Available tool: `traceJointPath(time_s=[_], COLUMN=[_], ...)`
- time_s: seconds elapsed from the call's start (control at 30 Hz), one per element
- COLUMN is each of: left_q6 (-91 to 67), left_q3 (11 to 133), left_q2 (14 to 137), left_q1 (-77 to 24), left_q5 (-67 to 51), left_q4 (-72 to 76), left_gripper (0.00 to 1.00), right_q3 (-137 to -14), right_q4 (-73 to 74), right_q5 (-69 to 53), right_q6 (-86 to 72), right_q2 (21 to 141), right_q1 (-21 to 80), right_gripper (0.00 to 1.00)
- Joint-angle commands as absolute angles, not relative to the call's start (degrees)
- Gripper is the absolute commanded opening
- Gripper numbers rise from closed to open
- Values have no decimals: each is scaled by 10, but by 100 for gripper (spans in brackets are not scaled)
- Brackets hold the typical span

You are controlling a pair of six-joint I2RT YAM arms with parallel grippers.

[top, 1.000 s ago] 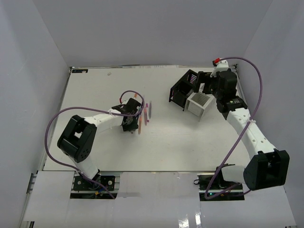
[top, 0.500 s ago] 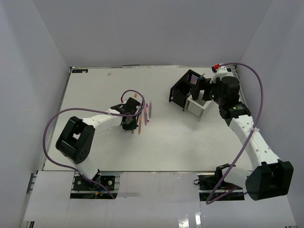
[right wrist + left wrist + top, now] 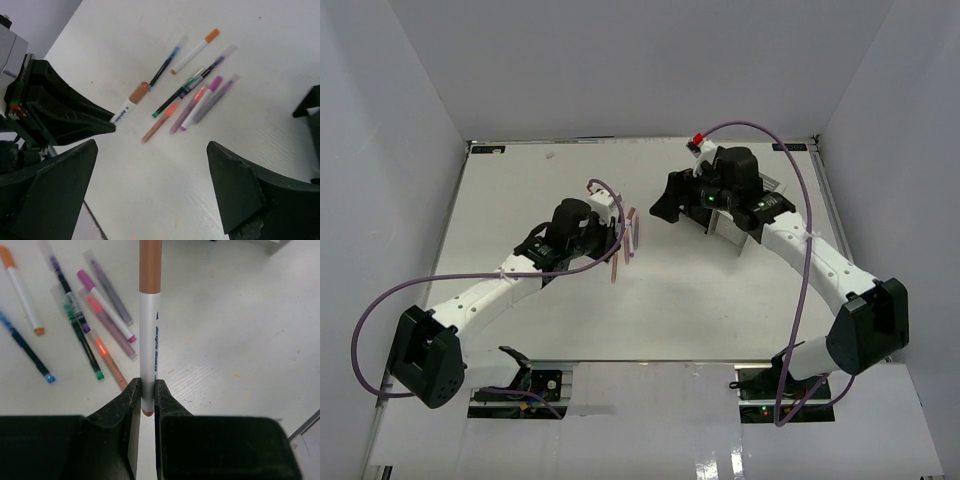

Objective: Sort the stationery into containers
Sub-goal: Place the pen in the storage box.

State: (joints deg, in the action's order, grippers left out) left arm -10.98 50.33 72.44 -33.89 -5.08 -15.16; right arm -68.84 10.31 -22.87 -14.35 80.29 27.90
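Note:
My left gripper (image 3: 145, 387) is shut on a white marker with a brown cap (image 3: 149, 330), which sticks straight out from the jaws over the table. Just left of it, several pens (image 3: 95, 325) lie loose on the table: purple, green, blue, orange-tipped and peach. In the top view this group of stationery (image 3: 631, 236) lies just right of the left gripper (image 3: 605, 222). My right gripper (image 3: 150, 185) is open and empty, hovering short of the same pens (image 3: 192, 97) and facing the held marker (image 3: 129, 101). The right arm covers most of the containers; a bit of the white one (image 3: 730, 232) shows.
A peach pen (image 3: 617, 266) lies a little apart at the near end of the group. The two grippers (image 3: 665, 207) face each other across the pens, a short gap apart. White walls enclose the table on three sides.
The left gripper has shut on the brown-capped marker, and its arm has stretched out. The right arm has swung left from the containers to the pens, still open.

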Motion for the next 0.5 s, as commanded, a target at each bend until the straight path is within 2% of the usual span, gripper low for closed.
traceJointPath(time_s=[0.0,0.23,0.47], left_q6=[-5,27,26], left_q3=[499,516,519], left_q2=[710,703,701], left_q1=[-346,-358,-360], left_q5=[-151,-190,-173], left_q4=[-101,-91,-59], left_gripper=[5,9,9], right_q3=[-747,-823,-835], right_q4=[98,142,163], right_q5=[-271,-289,-297], right_q6=[-188,-192,-191], right_q2=[837,906,931], right_q1=[306,324,335], right_gripper=[96,92,82])
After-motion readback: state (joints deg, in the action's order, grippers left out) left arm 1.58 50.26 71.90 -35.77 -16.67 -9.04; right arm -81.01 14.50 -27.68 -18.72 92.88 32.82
